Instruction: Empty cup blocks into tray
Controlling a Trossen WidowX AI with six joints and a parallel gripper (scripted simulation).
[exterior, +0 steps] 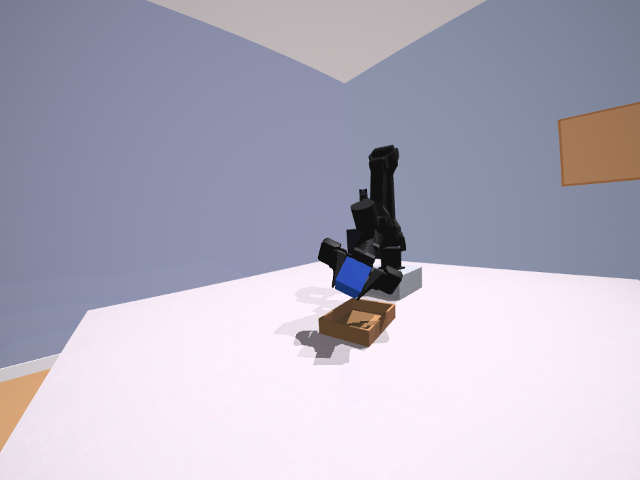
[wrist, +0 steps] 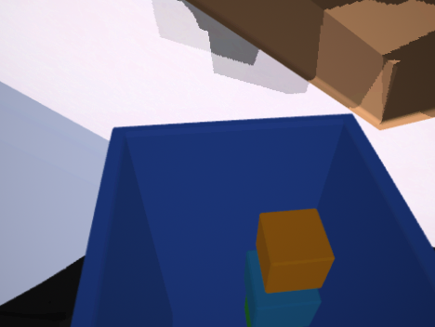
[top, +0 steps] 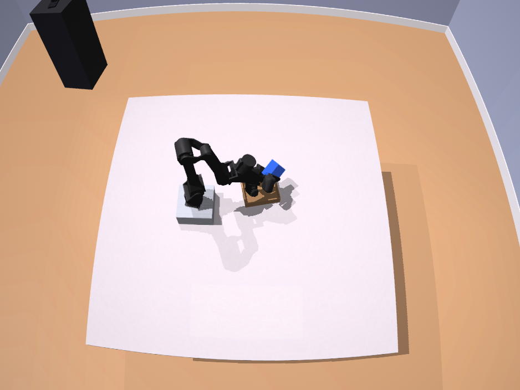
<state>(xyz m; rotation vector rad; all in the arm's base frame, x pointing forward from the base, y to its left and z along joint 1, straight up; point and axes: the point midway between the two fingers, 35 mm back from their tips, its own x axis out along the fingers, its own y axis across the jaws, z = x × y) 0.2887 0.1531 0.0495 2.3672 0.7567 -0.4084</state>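
Blue-grey walls [top: 495, 83] [exterior: 170, 129] [wrist: 37, 186] and an orange floor [top: 294, 62] [exterior: 15, 403] surround the pale bench [top: 251, 293] [exterior: 310, 413] [wrist: 70, 93]. We see the black arm [top: 190, 172] [exterior: 382, 191] reach right from its grey base block [top: 195, 220] [exterior: 411, 283], as the top view has it. Below its wrist sits the brown tray [top: 262, 204] [exterior: 343, 330] [wrist: 344, 70], shallow and open.

Our gripper [top: 271, 172] [exterior: 345, 290] [wrist: 242, 274] is clamped on the blue cup [top: 274, 168] [exterior: 352, 276] [wrist: 232, 163], which hangs tilted above the bench, near the tray's far edge in the top view. We judge the step to be the pour: we should bring the mouth well inside the tray walls, keep the squeeze firm, then roll smoothly until the mouth faces down. Stopping short could leave blocks inside; tipping off-centre could drop them over the edge. A pause upside down should let the last one go.

The cup looks square-mouthed, straight-sided and plain, its walls fairly thin. Inside we make out an orange block [wrist: 297, 237], a light-blue block [wrist: 288, 307] and a green sliver [wrist: 247, 311], probably another block.
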